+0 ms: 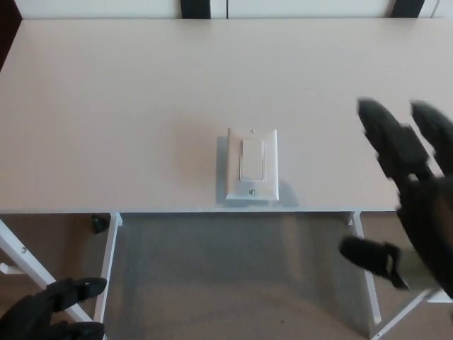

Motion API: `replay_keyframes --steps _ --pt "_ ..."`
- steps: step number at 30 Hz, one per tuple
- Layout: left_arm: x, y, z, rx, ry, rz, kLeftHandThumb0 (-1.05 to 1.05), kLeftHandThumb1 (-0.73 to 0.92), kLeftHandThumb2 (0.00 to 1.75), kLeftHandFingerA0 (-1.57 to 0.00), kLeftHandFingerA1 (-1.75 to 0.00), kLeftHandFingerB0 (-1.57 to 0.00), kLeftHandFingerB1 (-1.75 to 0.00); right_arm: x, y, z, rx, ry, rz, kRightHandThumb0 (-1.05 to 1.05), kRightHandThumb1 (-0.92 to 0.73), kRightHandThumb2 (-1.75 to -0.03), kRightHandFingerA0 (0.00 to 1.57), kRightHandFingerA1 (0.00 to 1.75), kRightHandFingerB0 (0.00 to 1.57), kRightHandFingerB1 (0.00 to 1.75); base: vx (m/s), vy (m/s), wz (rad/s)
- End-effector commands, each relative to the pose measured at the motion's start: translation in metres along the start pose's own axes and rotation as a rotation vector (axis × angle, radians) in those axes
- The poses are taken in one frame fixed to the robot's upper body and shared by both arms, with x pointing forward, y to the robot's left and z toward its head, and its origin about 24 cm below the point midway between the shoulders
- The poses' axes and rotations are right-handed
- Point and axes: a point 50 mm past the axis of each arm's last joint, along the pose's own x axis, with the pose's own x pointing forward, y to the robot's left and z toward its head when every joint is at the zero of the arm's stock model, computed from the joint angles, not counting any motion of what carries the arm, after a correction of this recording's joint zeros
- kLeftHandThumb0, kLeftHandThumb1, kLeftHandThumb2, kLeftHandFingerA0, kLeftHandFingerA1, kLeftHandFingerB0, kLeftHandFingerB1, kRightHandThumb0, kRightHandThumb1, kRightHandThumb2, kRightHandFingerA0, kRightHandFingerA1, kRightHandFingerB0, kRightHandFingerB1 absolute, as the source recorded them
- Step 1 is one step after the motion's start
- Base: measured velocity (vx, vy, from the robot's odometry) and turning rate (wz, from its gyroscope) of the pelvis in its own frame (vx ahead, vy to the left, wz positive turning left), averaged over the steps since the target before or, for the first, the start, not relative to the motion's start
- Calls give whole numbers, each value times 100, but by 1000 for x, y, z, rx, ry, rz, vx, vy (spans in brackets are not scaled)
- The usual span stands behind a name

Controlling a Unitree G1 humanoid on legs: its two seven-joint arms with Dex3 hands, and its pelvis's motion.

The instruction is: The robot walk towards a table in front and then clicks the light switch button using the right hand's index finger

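Near the front edge of the pale table, about midway along its width, the light switch is seen: a white wall plate lying flat on the tabletop, with a tall rocker button in its middle and a small screw above and below it. A faint shadow is cast to the left of the plate. Nothing is in contact with the switch.

Well to the right of the switch, at the picture's right border, the right hand is found, partly cut off by the frame. Its two thick black fingers are spread apart and stretched over the tabletop, while the thumb is stuck out to the left below the table's front edge. The hand is open and nothing is held in it; it is somewhat blurred.

Far below and to the left of the switch, in the bottom left corner, the left hand is seen low over the floor, its fingers slightly parted and empty. Beside it, white table legs are seen under the table edge, against a grey-brown floor.
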Motion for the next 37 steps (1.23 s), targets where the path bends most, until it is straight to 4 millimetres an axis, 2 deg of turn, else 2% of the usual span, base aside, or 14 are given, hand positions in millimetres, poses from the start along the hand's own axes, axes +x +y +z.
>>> replay_keyframes --steps 1,11,12,13,15,17,19,20,23,29,30,34,35,37 --pt "-6 5 -18 -39 55 28 -15 54 92 -29 -55 -14 -48 -100 -4 -39 562 176 72 -64 -58 -71 0 16 0 18 0 0 0" --pt "-10 2 -24 -84 51 55 -14 55 93 -28 -55 -14 -48 -122 93 -90 787 542 272 -44 -57 -75 0 24 0 20 0 0 0" --pt "-9 2 -24 -96 47 55 -18 74 64 -35 -45 -22 -37 -124 101 -96 788 569 293 -42 -56 -74 0 28 0 20 0 0 0" --pt "-10 5 -23 -109 36 57 -19 73 64 -34 -45 -21 -37 -122 108 -101 817 602 319 -45 -56 -76 0 32 0 19 0 0 0" --pt "-9 10 -19 -113 21 72 -18 73 64 -34 -44 -22 -37 -114 112 -106 883 626 329 -40 -67 -60 0 33 0 22 0 0 0" --pt "-8 10 -17 -120 15 74 -17 73 63 -34 -44 -21 -37 -113 111 -109 877 624 325 -44 -56 -77 0 33 0 19 0 0 0" --pt "-8 13 -16 -101 1 79 -18 76 65 -34 -44 -21 -37 -113 109 -109 830 628 346 -39 -64 -59 0 33 0 22 0 0 0" --pt "-9 14 -17 -94 6 88 -14 55 94 -26 -54 -13 -48 -116 110 -108 825 630 354 -37 -63 -59 0 32 0 21 0 0 0" --pt "-8 16 -18 -84 13 98 -12 56 94 -26 -54 -13 -48 -120 113 -108 814 616 382 -43 -53 -74 0 33 0 19 0 0 0" --pt "-7 18 -17 -95 4 107 -12 55 94 -26 -54 -14 -49 -118 118 -114 815 602 381 -39 -61 -58 1 37 0 23 0 0 0" --pt "-7 19 -17 -95 2 107 -12 54 93 -26 -55 -14 -49 -118 119 -115 819 602 380 -42 -53 -75 0 37 0 22 0 0 0" --pt "-8 20 -18 -79 2 110 -13 55 94 -27 -55 -15 -49 -120 119 -115 839 597 377 -36 -61 -58 0 36 0 22 0 0 0" --pt "-8 20 -18 -78 3 110 -12 56 94 -28 -55 -15 -49 -120 119 -115 839 597 378 -42 -54 -75 0 34 0 20 0 0 0" --pt "-8 19 -19 -72 3 108 -12 55 94 -27 -55 -14 -49 -121 118 -116 839 598 373 -39 -62 -58 0 35 0 22 0 0 0"
